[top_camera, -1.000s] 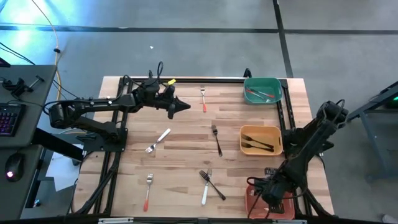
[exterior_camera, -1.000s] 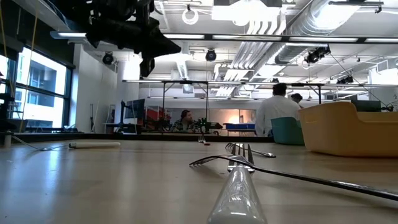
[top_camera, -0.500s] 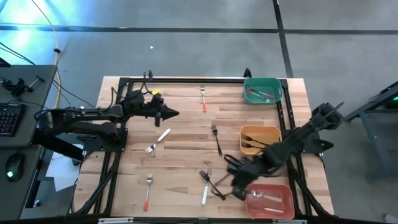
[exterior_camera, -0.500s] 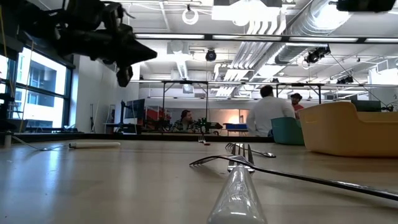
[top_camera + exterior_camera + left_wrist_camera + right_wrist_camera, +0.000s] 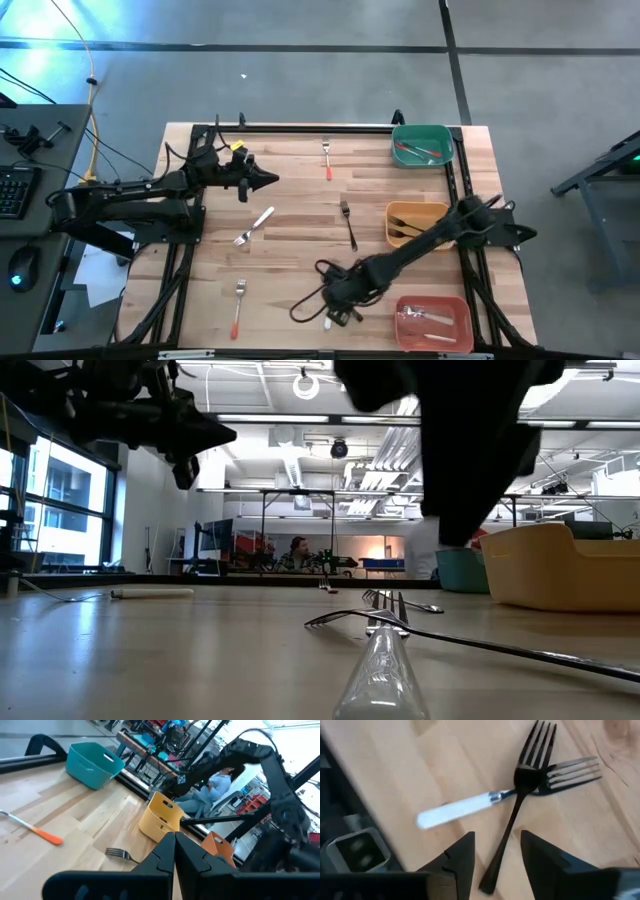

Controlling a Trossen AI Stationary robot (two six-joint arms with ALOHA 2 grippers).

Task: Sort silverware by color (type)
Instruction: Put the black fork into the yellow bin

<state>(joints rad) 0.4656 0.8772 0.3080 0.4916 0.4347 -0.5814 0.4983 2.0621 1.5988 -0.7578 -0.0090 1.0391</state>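
Note:
In the right wrist view a white-handled fork (image 5: 465, 807) lies flat with a black fork (image 5: 517, 815) crossed over its neck. My right gripper (image 5: 496, 840) is open and hovers above them (image 5: 335, 300), its fingers either side of the black handle's end, touching nothing. My left gripper (image 5: 272, 181) is shut and empty, held in the air over the table's far left part. More forks lie flat on the wood: one with a red-orange handle (image 5: 327, 158), a black one (image 5: 348, 224), a white-handled one (image 5: 254, 226) and another red-orange one (image 5: 238, 305).
Three bins stand along the right side: a teal one (image 5: 440, 132) with red-handled utensils, a yellow one (image 5: 447, 225) with black forks, and a red one (image 5: 462, 322) with a white-handled piece. A black frame runs along the table's far and side edges. People sit in the room beyond.
My right arm has swung from above the red bin toward the table's left and now hangs over the crossed black and white forks near the front edge. My left gripper has drawn back toward the table's left edge, staying shut. No fork has moved.

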